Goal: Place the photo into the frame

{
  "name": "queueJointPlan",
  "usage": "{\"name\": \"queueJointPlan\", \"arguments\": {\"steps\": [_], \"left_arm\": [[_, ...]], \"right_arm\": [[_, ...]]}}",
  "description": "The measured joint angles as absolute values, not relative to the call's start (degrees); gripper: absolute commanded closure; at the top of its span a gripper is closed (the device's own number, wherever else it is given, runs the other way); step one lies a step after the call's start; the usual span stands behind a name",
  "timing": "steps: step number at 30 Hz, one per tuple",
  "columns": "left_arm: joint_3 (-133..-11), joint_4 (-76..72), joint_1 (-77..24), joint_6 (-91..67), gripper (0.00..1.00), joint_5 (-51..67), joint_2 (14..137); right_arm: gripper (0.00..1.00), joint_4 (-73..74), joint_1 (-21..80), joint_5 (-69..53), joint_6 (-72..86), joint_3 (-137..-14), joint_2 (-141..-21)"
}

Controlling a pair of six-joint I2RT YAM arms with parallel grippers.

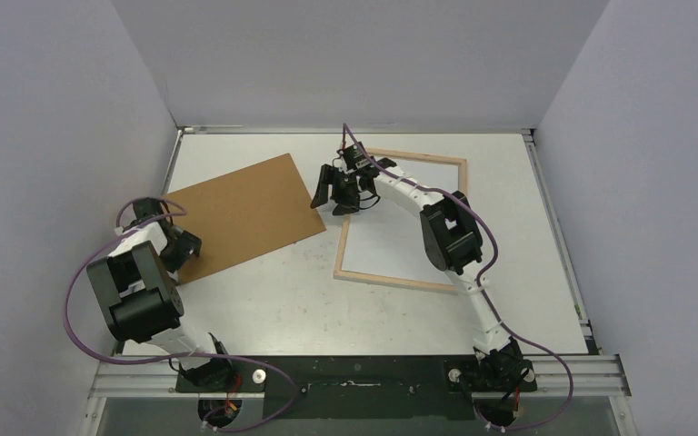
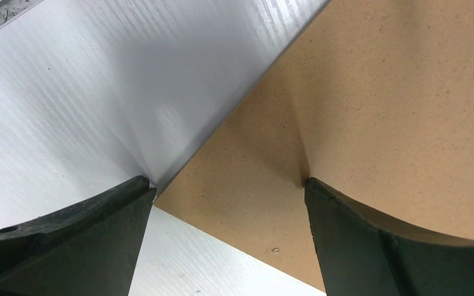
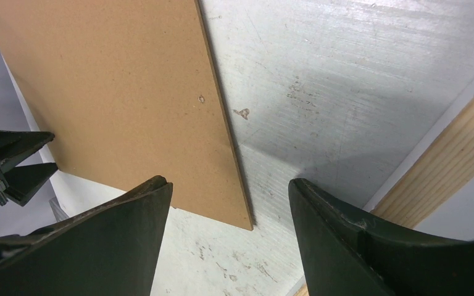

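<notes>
The frame (image 1: 391,280), with its thin pale-wood rim, lies flat right of centre; its wooden rim (image 3: 450,154) also shows in the right wrist view. A plain white surface fills it, and I cannot tell whether this is the photo; no printed picture shows in any view. My right gripper (image 1: 332,195) (image 3: 228,182) hangs open and empty over bare table, between the frame's left rim and the corner of a brown hardboard sheet (image 1: 245,213) (image 3: 111,80). My left gripper (image 1: 177,241) (image 2: 228,182) stands wide open, straddling the near left corner of the hardboard sheet (image 2: 376,92), holding nothing.
The white table (image 1: 282,300) is closed in by pale walls at left, back and right. A metal rail (image 1: 354,372) carrying both arm bases runs along the near edge. The right arm reaches across the frame's middle.
</notes>
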State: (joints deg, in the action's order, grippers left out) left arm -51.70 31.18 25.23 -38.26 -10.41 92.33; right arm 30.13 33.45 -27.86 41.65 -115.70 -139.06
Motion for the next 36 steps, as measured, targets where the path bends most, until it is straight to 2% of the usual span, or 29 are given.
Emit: {"name": "queueJointPlan", "arguments": {"steps": [17,36], "left_arm": [[-52.12,29.87,26.35,-38.76,0.14,-1.37,92.16],[-52.23,29.63,26.7,-37.52,0.16,2.0,92.16]], "right_arm": [[0.28,27.64,33.54,-35.99,44.56,-114.34,-139.28],[0.29,25.41,33.34,-35.24,42.89,-112.03,-137.86]]}}
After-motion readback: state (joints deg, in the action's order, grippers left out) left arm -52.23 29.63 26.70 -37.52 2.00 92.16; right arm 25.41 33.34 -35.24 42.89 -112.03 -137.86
